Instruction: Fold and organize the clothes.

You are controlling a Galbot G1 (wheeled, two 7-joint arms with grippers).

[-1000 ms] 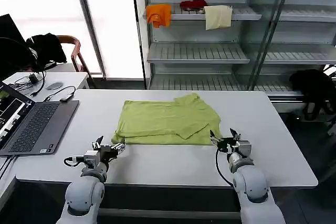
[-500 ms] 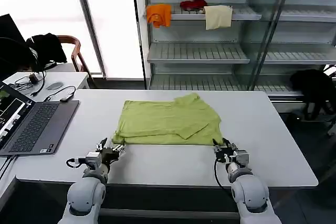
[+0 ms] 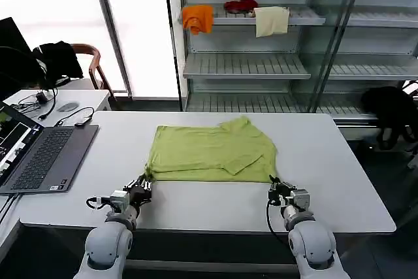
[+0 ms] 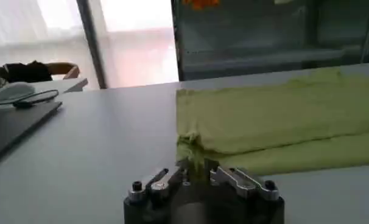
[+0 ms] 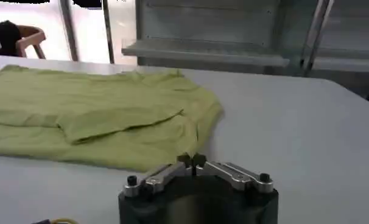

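The lime T-shirt (image 3: 209, 151) lies flat and partly folded in the middle of the white table (image 3: 326, 155), one sleeve folded in over it. My left gripper (image 3: 141, 186) is at the shirt's near left corner and is shut on it; in the left wrist view the cloth (image 4: 276, 122) runs down between the closed fingers of the left gripper (image 4: 196, 171). My right gripper (image 3: 278, 189) is at the near right corner. In the right wrist view, the right gripper (image 5: 192, 161) has its tips pressed together at the hem of the shirt (image 5: 99, 115).
An open laptop (image 3: 39, 155) with cables sits at the table's left end. Behind the table stands a metal shelf unit (image 3: 248, 66) holding orange (image 3: 197, 17), red (image 3: 240, 6) and cream (image 3: 271, 21) cloths. A black garment (image 3: 392, 109) hangs at the right, a chair (image 3: 88, 63) at the left.
Both grippers have drawn back toward the table's near edge and gone from open to shut at the shirt's near corners. The near left corner is pulled slightly forward.
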